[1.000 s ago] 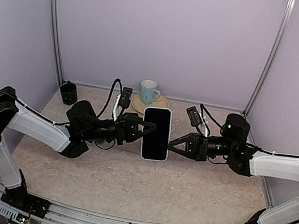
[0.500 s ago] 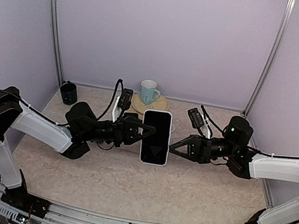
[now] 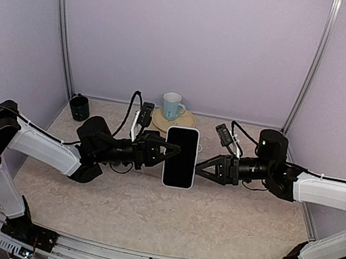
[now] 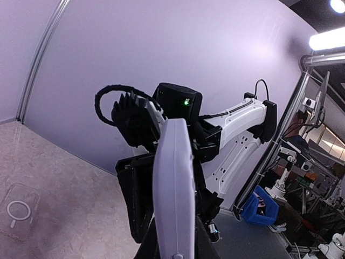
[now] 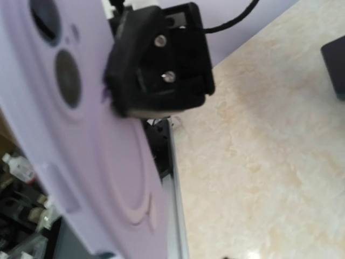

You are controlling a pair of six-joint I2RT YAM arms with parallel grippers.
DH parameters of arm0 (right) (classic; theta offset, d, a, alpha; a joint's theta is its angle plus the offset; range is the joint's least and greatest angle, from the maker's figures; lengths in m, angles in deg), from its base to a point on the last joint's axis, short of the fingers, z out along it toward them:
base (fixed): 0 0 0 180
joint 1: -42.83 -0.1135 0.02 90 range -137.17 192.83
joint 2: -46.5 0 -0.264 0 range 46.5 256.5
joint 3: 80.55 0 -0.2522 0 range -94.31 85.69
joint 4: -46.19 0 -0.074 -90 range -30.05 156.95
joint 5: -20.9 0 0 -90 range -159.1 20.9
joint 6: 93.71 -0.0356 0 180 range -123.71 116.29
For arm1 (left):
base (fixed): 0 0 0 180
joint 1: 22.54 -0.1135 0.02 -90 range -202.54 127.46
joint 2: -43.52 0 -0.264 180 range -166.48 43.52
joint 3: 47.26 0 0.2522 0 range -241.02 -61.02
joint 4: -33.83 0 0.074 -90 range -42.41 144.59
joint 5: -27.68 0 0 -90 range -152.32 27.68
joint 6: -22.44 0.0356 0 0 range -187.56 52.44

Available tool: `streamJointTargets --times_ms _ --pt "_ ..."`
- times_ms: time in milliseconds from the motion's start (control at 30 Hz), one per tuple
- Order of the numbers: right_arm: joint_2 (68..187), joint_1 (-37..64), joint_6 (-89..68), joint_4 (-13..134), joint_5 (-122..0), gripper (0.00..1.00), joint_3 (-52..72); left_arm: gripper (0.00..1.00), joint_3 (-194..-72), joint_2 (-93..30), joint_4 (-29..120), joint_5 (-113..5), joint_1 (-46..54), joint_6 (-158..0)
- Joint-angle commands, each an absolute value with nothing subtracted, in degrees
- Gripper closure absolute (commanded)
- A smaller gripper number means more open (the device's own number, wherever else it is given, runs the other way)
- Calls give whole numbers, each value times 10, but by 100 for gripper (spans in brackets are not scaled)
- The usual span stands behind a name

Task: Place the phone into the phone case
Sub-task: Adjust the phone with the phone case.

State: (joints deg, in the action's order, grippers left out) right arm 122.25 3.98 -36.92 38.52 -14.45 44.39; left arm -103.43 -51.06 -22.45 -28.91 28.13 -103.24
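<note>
Overhead, the left gripper [image 3: 164, 149] is pinching the phone [image 3: 180, 157] by its 9 o'clock edge and holding it, screen facing the camera, above the table [image 3: 146, 211]. The right gripper [image 3: 198, 167] is pointing at the 3 o'clock edge, and I cannot tell whether its jaws are parted. In the left wrist view the phone is standing edge-on, while the clear phone case [image 4: 19, 211] is lying flat at 8 o'clock. In the right wrist view the phone's lavender back is filling the left half, with a black finger [image 5: 159, 59] of the left gripper pressing on it near 12 o'clock.
</note>
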Motion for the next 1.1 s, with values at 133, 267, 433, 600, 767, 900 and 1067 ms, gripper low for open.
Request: streamJointTargets --times_ms 133,267,433,600,767,900,1067 --pt "1213 31 -368 429 -172 45 413 100 -1037 -503 -232 -310 286 -1018" --pt "1216 31 -378 433 -181 41 409 100 -1036 -503 -232 -310 286 -1017" --pt "1200 32 -378 388 -163 28 426 100 -1034 -503 -228 -326 284 -1020" --pt "1180 31 -360 368 -188 28 450 100 -1029 -503 -227 -345 279 -1031" --pt "1151 31 -346 358 -213 29 467 100 -1027 -503 -226 -348 279 -1030" --pt "1154 31 -342 370 -221 33 459 100 -1027 -503 -231 -345 279 -1033" --pt "1191 31 -351 376 -244 39 449 100 -1029 -505 -238 -341 280 -1037"
